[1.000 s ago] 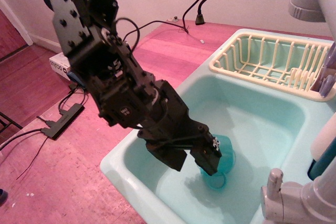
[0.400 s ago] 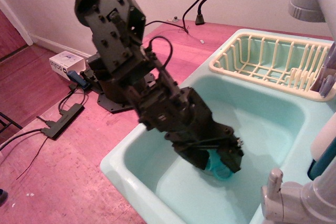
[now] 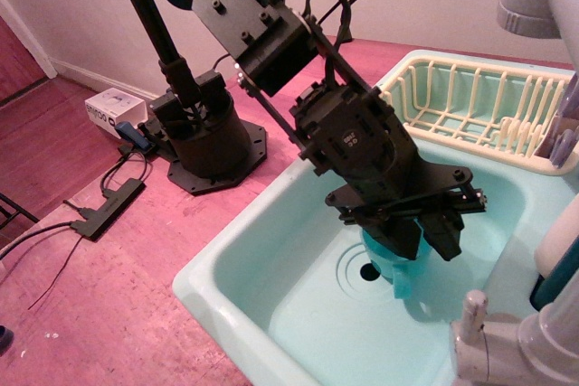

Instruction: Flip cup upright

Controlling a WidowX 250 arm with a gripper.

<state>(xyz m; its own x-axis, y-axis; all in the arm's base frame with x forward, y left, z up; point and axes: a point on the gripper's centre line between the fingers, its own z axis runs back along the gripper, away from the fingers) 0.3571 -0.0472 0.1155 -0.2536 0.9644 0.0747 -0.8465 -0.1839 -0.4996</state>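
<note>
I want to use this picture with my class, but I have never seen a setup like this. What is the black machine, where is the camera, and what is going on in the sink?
The black machine is a robot arm; its round base is fixed to the pinkish floor-like surface on the left. The one camera looks down from above and in front, so you see the whole scene at a slant. At the end of the arm is a gripper, a claw with two fingers. It reaches down into a pale mint toy sink, just above the drain. Between the fingers is a darker teal cup, which the gripper seems to be holding; the handle points down toward the camera. Beside the sink sits a cream dish rack, and a grey tap shows at the bottom right. A cable strip lies on the left.
</note>
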